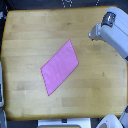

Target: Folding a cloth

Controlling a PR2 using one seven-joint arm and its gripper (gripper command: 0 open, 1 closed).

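The cloth [60, 67] is a plain pink four-sided piece lying flat and unfolded on the wooden tabletop [30, 35], slanted from the lower left up to the upper right. The robot's grey and white arm [111, 31] reaches in from the exterior view's upper right, apart from the cloth and to its upper right. The gripper's fingers do not show; the arm's casing hides them or they lie out of the frame.
The table's edges run close to the frame's borders on all sides. A white robot part [107, 121] shows at the bottom right, and dark and pale shapes [2, 90] stand along the left edge.
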